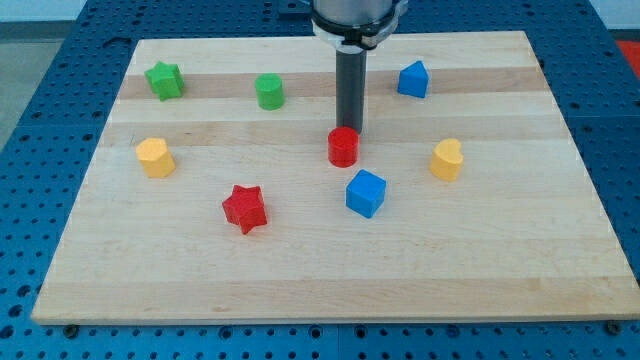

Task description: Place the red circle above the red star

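Hanging straight down from the view's top, our rod [350, 90] stands upright, and my tip [349, 130] sits right at the top edge of the red circle [343, 147]; whether they touch, we cannot tell. The red star [244, 208] lies lower left on the wooden board [480, 260]. We read no writing.

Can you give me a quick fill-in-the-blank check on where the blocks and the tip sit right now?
1. My tip sits just behind the red ____ block.
2. The red star-shaped block lies toward the view's lower ____ of the red round block.
3. The block nearest the red round block, just below and right of it, is the ____ cube.
4. The green star-shaped block sits near the wooden board's top-____ corner.

Missing words: round; left; blue; left
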You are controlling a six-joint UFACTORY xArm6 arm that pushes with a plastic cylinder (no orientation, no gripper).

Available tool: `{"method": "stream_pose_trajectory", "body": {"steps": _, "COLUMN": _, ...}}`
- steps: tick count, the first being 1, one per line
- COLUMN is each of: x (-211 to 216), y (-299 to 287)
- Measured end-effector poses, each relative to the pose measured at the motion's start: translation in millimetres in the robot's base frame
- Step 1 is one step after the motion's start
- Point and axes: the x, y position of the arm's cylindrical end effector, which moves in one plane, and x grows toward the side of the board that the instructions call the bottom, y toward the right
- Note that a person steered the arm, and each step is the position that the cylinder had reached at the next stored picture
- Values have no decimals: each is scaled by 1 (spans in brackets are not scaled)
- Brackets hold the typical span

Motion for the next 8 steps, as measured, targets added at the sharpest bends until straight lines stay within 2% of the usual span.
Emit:
{"method": "stream_pose_trajectory", "body": {"steps": 1, "x": -5, "y": 33}}
{"method": "stream_pose_trajectory", "body": {"steps": 2, "x": 9, "y": 63}}
{"method": "stream_pose_trajectory", "body": {"steps": 3, "x": 46, "y": 58}}
{"method": "stream_pose_trajectory", "body": {"steps": 4, "x": 53, "y": 18}}
{"method": "stream_pose_trajectory", "body": {"steps": 5, "x": 51, "y": 6}}
{"method": "stream_pose_trajectory", "body": {"steps": 6, "x": 47, "y": 45}}
{"method": "stream_pose_trajectory", "body": {"steps": 7, "x": 26, "y": 59}}
{"method": "stream_pose_trajectory", "body": {"steps": 8, "x": 16, "y": 36}}
